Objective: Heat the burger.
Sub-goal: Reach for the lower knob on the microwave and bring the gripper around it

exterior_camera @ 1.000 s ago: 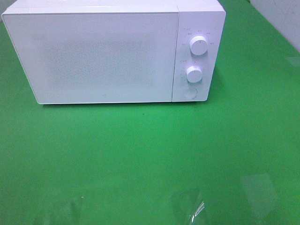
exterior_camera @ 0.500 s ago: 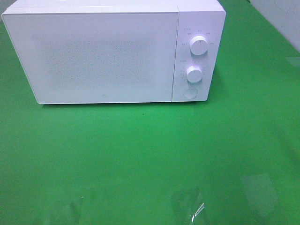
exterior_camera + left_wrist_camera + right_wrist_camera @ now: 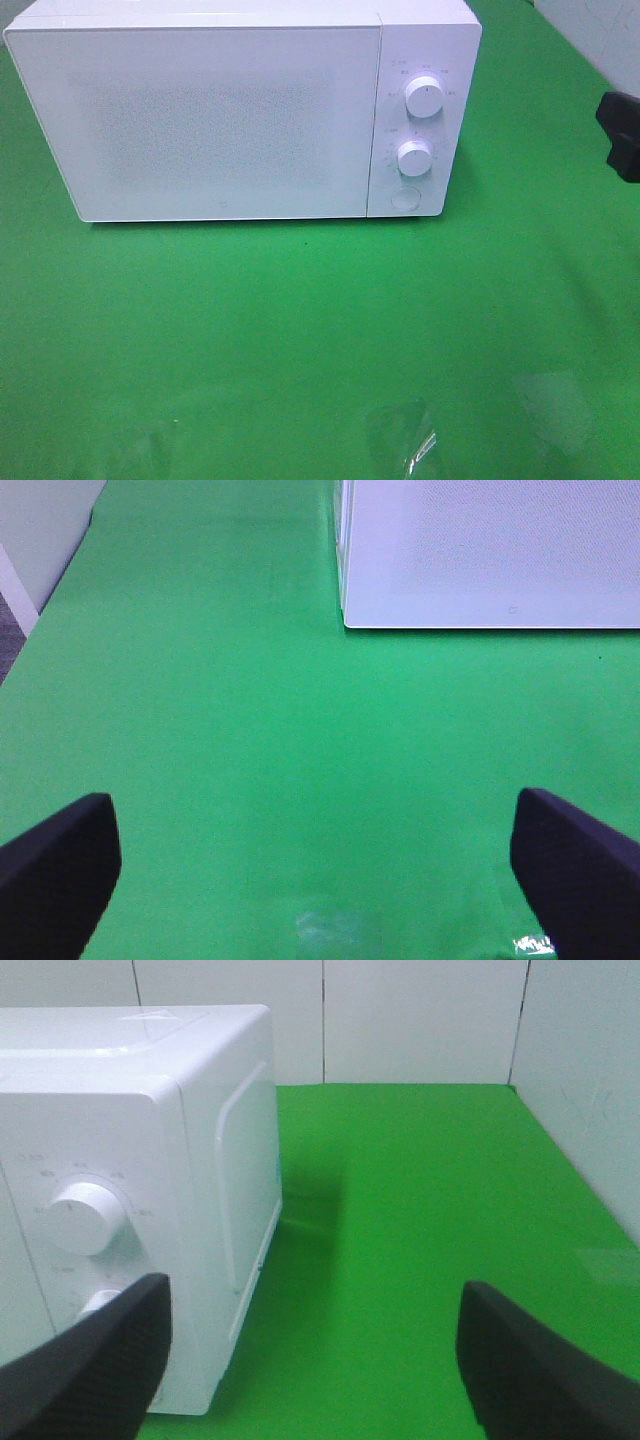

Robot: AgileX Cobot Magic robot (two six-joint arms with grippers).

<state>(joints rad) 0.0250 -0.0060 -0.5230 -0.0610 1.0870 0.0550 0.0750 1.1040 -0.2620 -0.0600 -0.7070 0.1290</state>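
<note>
Grip on nothing: left hand [image 3: 310, 815] and right hand [image 3: 312, 1300] both gape over the green table [image 3: 300, 330]; burger in no view.
Only two dark fingers [image 3: 60, 870] of the left hand show, cut off by the frame, with the microwave [image 3: 490, 550] corner beyond. One right finger covers part of the lower knob [image 3: 90, 1306]; the upper knob [image 3: 85, 1218] is clear. From high up, just a dark bit of the right arm [image 3: 622, 135] shows. The shut, frosted door [image 3: 200, 120] hides the inside.
</note>
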